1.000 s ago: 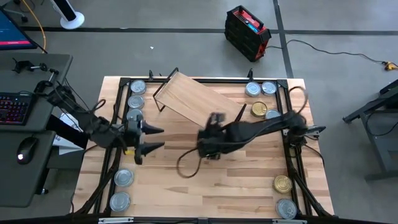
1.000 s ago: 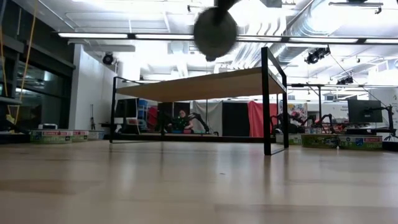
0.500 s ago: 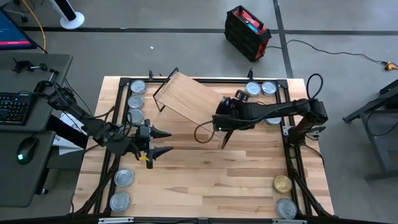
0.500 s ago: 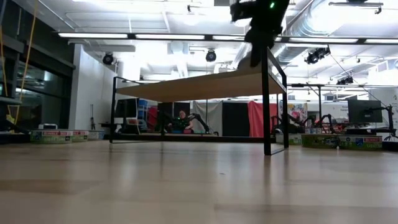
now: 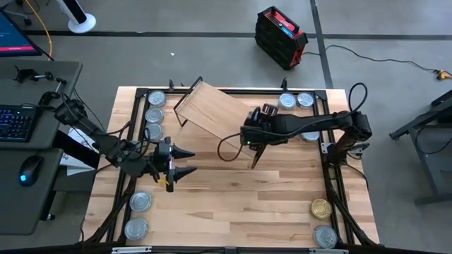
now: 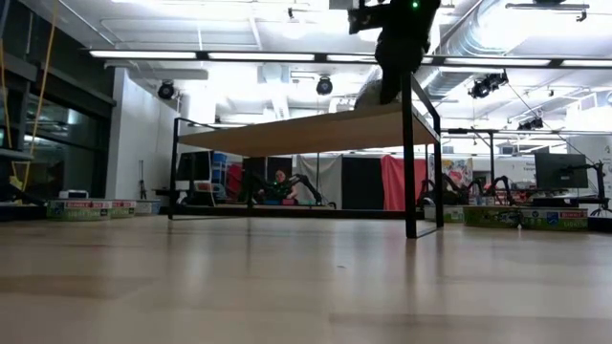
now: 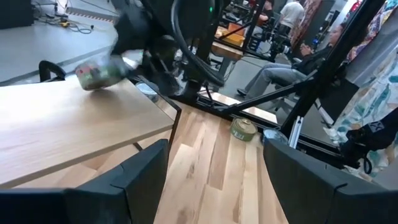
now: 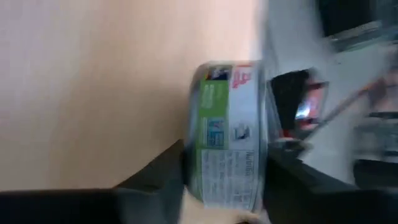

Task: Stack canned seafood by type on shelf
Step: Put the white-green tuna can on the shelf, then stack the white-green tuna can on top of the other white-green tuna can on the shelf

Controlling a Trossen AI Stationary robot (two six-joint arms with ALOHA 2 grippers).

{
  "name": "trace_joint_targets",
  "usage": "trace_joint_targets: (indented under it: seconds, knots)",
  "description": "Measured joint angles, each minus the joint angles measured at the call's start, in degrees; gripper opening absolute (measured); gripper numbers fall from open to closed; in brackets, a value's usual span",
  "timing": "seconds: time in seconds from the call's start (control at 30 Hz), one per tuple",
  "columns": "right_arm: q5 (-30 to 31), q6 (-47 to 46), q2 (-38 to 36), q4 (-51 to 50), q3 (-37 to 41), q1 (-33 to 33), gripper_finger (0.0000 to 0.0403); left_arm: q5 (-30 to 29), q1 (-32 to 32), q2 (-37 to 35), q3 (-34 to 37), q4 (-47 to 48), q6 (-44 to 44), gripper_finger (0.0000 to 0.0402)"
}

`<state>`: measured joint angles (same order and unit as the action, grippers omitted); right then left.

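Observation:
The shelf [image 5: 212, 113], a light-wood board on black legs, stands slanted at the table's far middle. My right gripper [image 5: 253, 139] hangs over its right end, shut on a green-labelled can [image 8: 227, 134], which the left wrist view shows blurred just over the board [image 7: 98, 70]. My left gripper [image 5: 185, 163] waits open at the table's left, its fingers pointing toward the shelf [image 7: 74, 124]. Loose cans lie along the left edge [image 5: 154, 115], at the near left [image 5: 141, 201], at the far right [image 5: 296, 100] and at the near right, one of them gold [image 5: 321, 208]. My right gripper pinches the can between its two fingers [image 8: 165, 168] by its two flat ends [image 8: 193, 146], so the labelled wall faces the wrist camera. The fingers slant down from the table's right side. The can stands on its rim low over the shelf's right end [image 6: 368, 94]; I cannot tell whether it touches the board.
A black frame [image 5: 134, 141] runs around the table top inside its edges. The right arm's cable [image 5: 227, 147] loops down beside the shelf. Bare planks [image 5: 233, 204] fill the table's near middle. A desk with a keyboard [image 5: 18, 123] stands left of the table.
My right gripper has carried the can from above the table's middle toward the far right edge and down to the shelf's right end, then nearly stopped there. My left gripper has shifted a little toward the table's near right.

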<state>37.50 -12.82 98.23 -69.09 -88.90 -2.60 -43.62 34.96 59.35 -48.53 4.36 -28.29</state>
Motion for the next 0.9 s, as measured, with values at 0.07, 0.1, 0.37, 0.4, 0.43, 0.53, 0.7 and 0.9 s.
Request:
trace_joint_targets:
  seconds: [0.07,0.1,0.37,0.4,0.43,0.53,0.7,0.9]
  knots:
    - [-2.03,0.00,0.22,-0.48,0.11,-0.18,0.0214,-0.01,-0.16,0.00,0.00,0.00,-0.02,0.0257]
    - [-2.98,0.00,0.19,-0.57,0.11,-0.18,0.0225,-0.01,-0.25,0.00,0.00,0.00,-0.02,0.0257]
    - [-5.69,-0.47,0.00,-3.19,-2.87,-0.70,0.0247,-0.02,-0.40,-0.14,0.00,-0.02,1.40,0.0257]
    - [-5.98,-0.86,0.00,-4.15,-4.36,-0.87,0.0247,-0.02,-0.40,-0.43,0.01,-0.03,1.41,0.0257]
    - [-6.05,-1.25,-0.04,-5.14,-6.13,-1.00,0.0248,-0.02,-0.40,-0.91,0.02,-0.06,1.45,0.0257]
    - [-6.05,-2.82,-0.63,-7.17,-12.16,-1.76,0.0248,-0.04,-0.40,-2.77,0.02,-0.59,2.06,0.0257]
    - [-9.42,-9.99,-3.49,-5.30,-18.11,-5.41,0.0249,0.10,-0.27,-4.91,0.02,0.05,1.31,0.0257]
    - [-15.24,-21.53,-5.87,2.44,-12.30,-17.28,0.0223,3.63,1.18,-5.01,0.02,0.47,-0.33,0.0257]
